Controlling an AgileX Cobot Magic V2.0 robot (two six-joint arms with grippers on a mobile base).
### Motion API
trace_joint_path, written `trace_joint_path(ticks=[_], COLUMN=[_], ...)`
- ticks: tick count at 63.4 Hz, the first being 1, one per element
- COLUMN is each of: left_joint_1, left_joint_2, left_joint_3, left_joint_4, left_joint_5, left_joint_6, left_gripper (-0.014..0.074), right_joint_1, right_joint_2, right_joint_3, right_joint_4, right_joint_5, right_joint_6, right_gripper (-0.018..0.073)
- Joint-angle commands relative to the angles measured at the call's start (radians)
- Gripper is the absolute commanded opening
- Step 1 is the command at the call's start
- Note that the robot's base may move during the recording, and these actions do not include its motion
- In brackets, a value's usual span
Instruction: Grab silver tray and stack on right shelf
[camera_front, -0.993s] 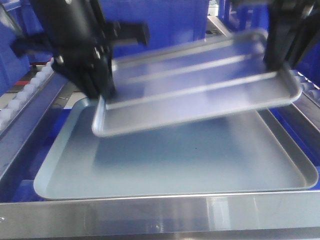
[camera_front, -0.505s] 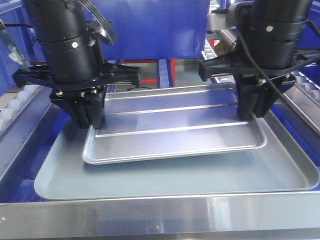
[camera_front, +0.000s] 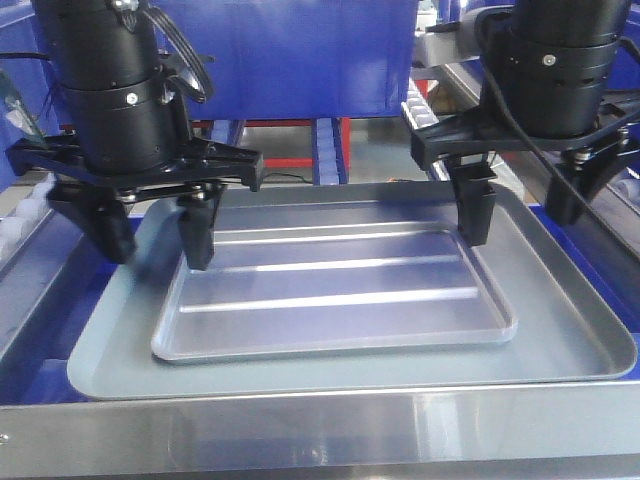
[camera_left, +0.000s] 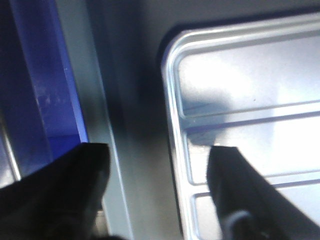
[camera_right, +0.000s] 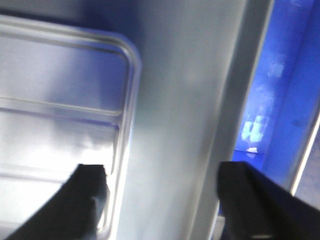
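Since the silver tray (camera_front: 335, 295) lies flat inside the larger dull grey tray (camera_front: 580, 335), with neither arm gripping it, the placing part of the task looks all but finished. From the front view, the left gripper (camera_front: 155, 235) has its fingers (camera_front: 197, 238) spread wide, one over the silver tray's left end and the other outside it over the grey tray's left side; the left wrist view agrees, showing a bare gap between the two dark fingers with the tray's rounded corner and rim running through that gap. The right gripper (camera_front: 520, 205) is likewise parted, one finger above the silver tray's far right corner and the other roughly over the grey tray's right rim, and the right wrist view shows the tray's edge untouched between them. Both sets of fingers seem to hang just above the metal rather than press on it, though contact cannot be ruled out from these angles. The grey tray sits behind the shiny front edge (camera_front: 320, 425) of the middle shelf, so what remains, by my reading, is only to lift both arms clear.
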Motion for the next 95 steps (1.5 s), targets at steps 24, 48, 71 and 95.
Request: trace_joint_path(ticks=[24,48,71,95], left_joint_1=[-0.039,-0.057,-0.081,-0.233], left_joint_2=[-0.209,-0.596,-0.923,-1.356], left_joint_3=[-0.070,0.345,0.663,0.685], left_joint_4=[0.084,0.105,0.122,0.120], left_joint_5=[0.078,-0.195,-0.439,-0.420], left_joint_6=[0.004,0.004,0.029,0.088], left_gripper=[0.0238,-0.0092,-0.0092,-0.0092], right_joint_1=[-0.008,-0.008,-0.007,-0.007], right_joint_2=[-0.223,-0.464,-0.821,-1.289], right_joint_3=[-0.024,0.248,0.548,0.622], right_joint_4=[-0.029,-0.029,-0.030,-0.030], right_joint_5=[0.011,-0.169,-0.390,-0.392], right_joint_6=[-0.045,-0.046,-0.082,-0.098], right_gripper=[0.0349,0.0057,0.0057,0.0057])
